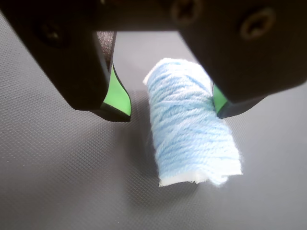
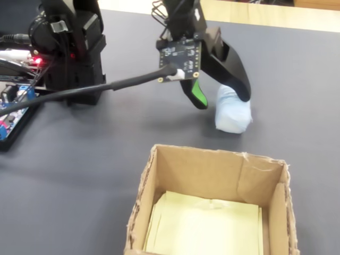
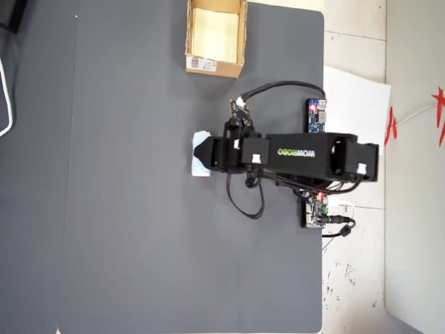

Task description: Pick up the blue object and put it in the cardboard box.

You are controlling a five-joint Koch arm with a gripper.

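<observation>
I've got the gripper (image 1: 170, 111) part open, jaws straddling the blue object (image 1: 189, 127), which lies on the dark mat (image 1: 62, 177), so closing should catch it; the cardboard box (image 2: 175, 170) waits well apart

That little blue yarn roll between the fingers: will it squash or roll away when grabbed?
The blue yarn roll looks soft and fuzzy, so it will probably squash slightly and grip well. Lying on its side on the mat, it might roll if nudged. It is likely light.

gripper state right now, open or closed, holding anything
gripper: open, jaws straddling the blue object, which lies on the mat; not gripped yet.
</observation>
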